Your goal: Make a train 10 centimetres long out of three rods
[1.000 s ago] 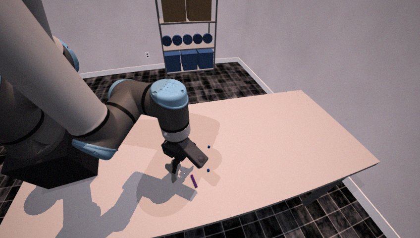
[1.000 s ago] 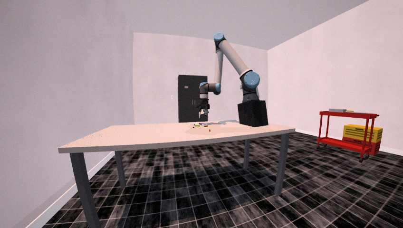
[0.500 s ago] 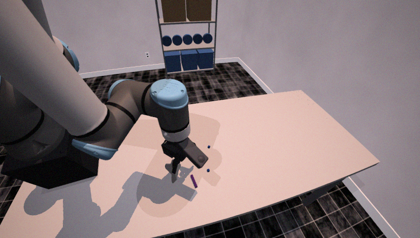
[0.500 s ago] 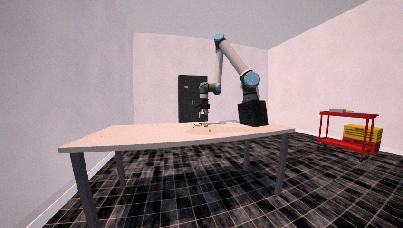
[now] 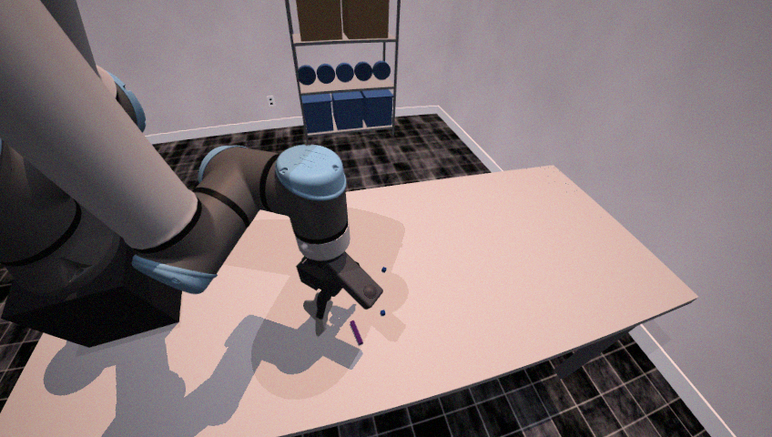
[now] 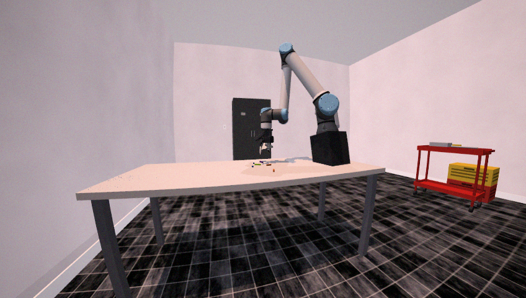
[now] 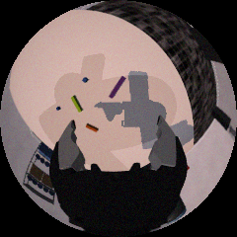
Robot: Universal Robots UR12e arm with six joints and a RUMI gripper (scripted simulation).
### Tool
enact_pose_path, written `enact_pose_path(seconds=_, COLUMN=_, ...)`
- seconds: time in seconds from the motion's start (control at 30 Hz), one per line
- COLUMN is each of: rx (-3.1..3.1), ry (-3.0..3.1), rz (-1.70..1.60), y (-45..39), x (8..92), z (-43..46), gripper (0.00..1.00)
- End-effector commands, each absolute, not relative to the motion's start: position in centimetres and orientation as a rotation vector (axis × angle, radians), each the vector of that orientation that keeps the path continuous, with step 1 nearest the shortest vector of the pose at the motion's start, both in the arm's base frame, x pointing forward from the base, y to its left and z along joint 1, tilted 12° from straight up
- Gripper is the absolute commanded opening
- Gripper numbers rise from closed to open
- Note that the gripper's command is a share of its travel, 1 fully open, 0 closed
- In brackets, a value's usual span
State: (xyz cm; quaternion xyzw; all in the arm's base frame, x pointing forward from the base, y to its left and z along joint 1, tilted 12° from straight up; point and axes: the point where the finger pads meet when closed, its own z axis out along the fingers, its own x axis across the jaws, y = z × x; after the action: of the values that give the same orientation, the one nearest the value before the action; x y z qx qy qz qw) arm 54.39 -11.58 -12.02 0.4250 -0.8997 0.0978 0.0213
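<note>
Gripper (image 5: 337, 309) (image 6: 265, 150) (image 7: 116, 118): jaws wide apart, angular dark fingers, above smooth pale tabletop (image 5: 514, 243) (image 6: 206, 177) (image 7: 39, 59). Wrist-view clock, from centre: slim purple bar (image 5: 355, 332) (image 6: 261, 161) (image 7: 118, 87) at twelve; stubby orange rod (image 6: 268, 164) (image 7: 92, 127), eight; straight lime rod (image 6: 257, 164) (image 7: 77, 104), ten; blocky blue bits (image 5: 383, 269) (image 5: 382, 312) (image 6: 253, 162) (image 6: 252, 166) (image 7: 85, 80) (image 7: 58, 108), nine and eleven. All lie separate.

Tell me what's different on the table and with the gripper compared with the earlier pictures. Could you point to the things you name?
Nothing has visibly changed. The gripper (image 5: 331, 321) (image 6: 265, 150) (image 7: 116, 118) is still open above the table (image 5: 514, 243) (image 6: 177, 177) (image 7: 44, 64), holding nothing, and the purple rod (image 5: 355, 332) (image 6: 261, 161) (image 7: 118, 87) and two blue rods (image 5: 383, 269) (image 5: 382, 312) (image 6: 253, 162) (image 6: 252, 166) (image 7: 85, 79) (image 7: 58, 108) lie where they were.
</note>
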Motion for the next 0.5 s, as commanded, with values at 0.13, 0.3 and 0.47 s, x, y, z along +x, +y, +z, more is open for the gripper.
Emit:
enact_pose_path(seconds=0.13, rx=1.447, ry=-2.714, rz=0.300, y=-11.1, x=54.5, z=-12.1, gripper=1.00)
enact_pose_path(seconds=0.3, rx=1.542, ry=-2.653, rz=0.296, y=-10.7, x=54.6, z=-12.2, gripper=1.00)
enact_pose_path(seconds=0.47, rx=1.746, ry=-2.506, rz=0.286, y=-9.9, x=54.6, z=-12.3, gripper=1.00)
